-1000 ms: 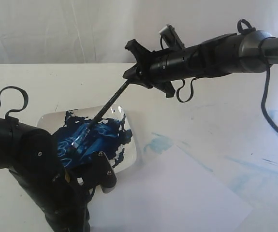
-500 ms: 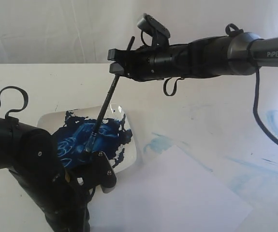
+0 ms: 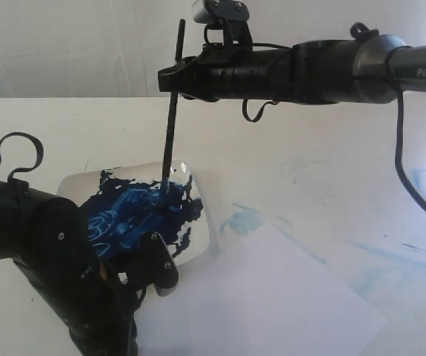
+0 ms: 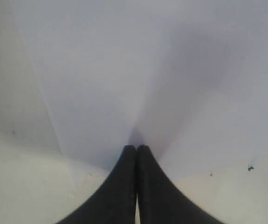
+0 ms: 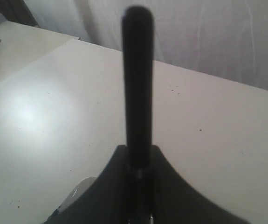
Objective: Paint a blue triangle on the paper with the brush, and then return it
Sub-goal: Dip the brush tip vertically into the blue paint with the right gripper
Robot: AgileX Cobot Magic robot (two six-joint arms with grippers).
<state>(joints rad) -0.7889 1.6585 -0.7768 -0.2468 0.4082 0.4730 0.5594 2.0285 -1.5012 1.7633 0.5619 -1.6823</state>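
Cream table [image 3: 309,148], white paper [image 3: 272,297], paint-smeared dish [image 3: 75,185]

Right arm [image 3: 324,70] stretched level, reaching left past centre. Right gripper [image 3: 172,77] clamped on the upright brush [image 3: 169,133] handle. Left arm [image 3: 42,245] low, wrist angled down. Left gripper [image 4: 136,149] fingers pressed together.

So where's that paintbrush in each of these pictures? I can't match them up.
Exterior view: the brush stands nearly upright left of centre, held by the right end effector, tip in the dish.
Left wrist view: not in it; only the paper and the shut left end effector.
Right wrist view: centre, its black handle sticking out of that end effector.
Shared landmark: the table, in all three.
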